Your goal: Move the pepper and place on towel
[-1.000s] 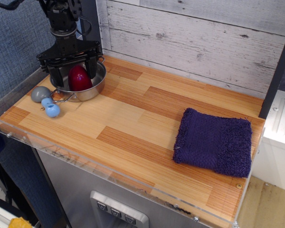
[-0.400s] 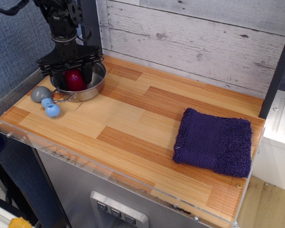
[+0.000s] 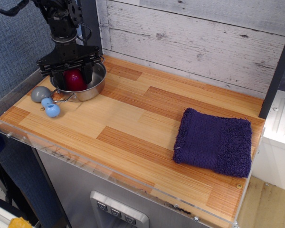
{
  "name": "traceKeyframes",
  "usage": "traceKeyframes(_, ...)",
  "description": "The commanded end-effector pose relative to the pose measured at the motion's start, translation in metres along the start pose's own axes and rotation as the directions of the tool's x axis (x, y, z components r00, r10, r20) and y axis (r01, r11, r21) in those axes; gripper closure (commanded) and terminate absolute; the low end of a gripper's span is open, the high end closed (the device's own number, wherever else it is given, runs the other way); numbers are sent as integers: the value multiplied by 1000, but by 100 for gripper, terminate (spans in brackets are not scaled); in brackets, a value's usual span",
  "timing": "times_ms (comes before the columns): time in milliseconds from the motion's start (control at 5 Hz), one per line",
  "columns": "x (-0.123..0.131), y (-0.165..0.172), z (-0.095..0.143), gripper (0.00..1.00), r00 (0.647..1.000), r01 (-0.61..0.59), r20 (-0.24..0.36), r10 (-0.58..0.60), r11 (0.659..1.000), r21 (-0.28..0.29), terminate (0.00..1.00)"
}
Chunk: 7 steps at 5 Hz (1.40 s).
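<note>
Currently: pepper gripped, not yet lifted

At far left, the end effector [image 3: 72,76] has dropped into the metal bowl [image 3: 96,84] since a second ago, fingers straddling the pepper [image 3: 74,80] and apparently clamped on it. Lifting comes next. The towel [image 3: 213,141] lies bare, well apart, at right.

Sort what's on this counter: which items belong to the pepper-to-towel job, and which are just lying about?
Part of the job:
- pepper, sitting in the metal bowl
- towel, at the counter's right end
- claw, lowered around the pepper

Just lying about:
- blue and grey toy, beside the bowl
</note>
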State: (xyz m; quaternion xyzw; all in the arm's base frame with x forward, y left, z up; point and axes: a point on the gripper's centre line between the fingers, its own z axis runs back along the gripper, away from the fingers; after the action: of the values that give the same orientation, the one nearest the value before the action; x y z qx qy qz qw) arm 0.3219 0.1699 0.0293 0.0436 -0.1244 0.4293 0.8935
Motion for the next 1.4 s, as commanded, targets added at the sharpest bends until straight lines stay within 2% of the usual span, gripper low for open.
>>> traceKeyframes(0,26,-15,74,100,993,-74,90,81,994,-78,0)
traceKeyframes(200,30,-28,111,100,987,-78,132,93,990,-120,0)
traceKeyframes(400,16,-42,132,100,991,-35,124,56,986,-165,0)
traceKeyframes(600,-16,-59,143,100,994,66,95,-48,979,-194,0)
traceKeyframes(800,-46,-76,155,100,985,158,103,-139,964,-215,0)
traceKeyframes(1000,-75,-93,165,100,964,260,125,-236,935,-241,0)
traceKeyframes(1200,-108,-107,161,100,937,349,108,-332,901,-258,0)
